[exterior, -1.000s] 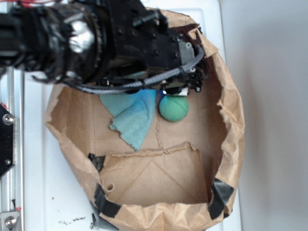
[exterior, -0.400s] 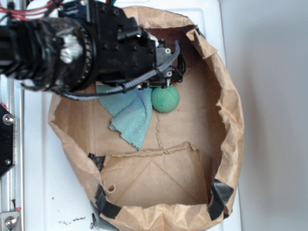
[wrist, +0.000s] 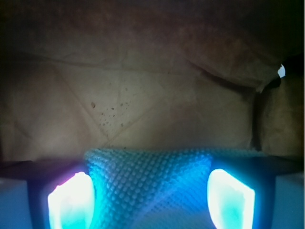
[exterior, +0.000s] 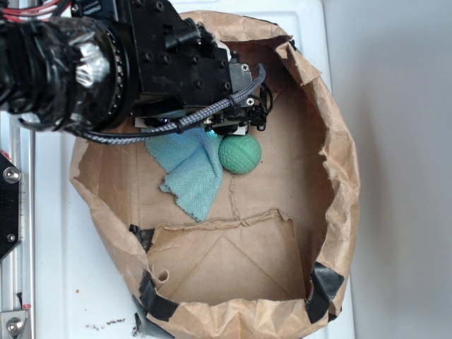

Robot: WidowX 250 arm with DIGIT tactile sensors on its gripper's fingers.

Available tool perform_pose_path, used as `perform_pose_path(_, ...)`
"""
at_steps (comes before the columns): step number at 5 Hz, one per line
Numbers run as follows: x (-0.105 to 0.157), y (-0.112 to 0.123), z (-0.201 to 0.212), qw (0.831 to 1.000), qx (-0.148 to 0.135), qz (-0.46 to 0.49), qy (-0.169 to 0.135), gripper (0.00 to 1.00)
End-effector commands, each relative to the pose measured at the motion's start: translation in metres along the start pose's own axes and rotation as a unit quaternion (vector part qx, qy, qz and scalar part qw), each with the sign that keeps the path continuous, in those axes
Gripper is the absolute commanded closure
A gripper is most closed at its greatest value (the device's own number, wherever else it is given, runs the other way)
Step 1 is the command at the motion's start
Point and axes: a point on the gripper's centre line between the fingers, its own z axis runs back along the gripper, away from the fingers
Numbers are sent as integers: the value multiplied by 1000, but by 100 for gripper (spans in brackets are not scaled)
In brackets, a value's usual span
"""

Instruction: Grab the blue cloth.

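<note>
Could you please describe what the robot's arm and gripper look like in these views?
The arm is black, its boxy metal links dotted with screw holes, and its rear section is wrapped in glossy black tape. A grey braided cable loops beneath it, and red wires show at the top edge. In the wrist view, the gripper has pale fingers glowing cyan.

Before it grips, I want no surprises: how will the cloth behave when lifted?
The cloth looks thin and creased, so it will likely drape limply. Its waffle weave should grip well between the fingers. Dragging it might nudge the ball, which looks apt to roll.
</note>
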Motion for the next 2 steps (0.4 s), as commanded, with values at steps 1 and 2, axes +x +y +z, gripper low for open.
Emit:
perform_pose_path(1, 14, -6, 19, 999, -40, 23, 2, 100)
perform_pose_path(2, 18, -5, 19, 998, -52, 35, -3, 100)
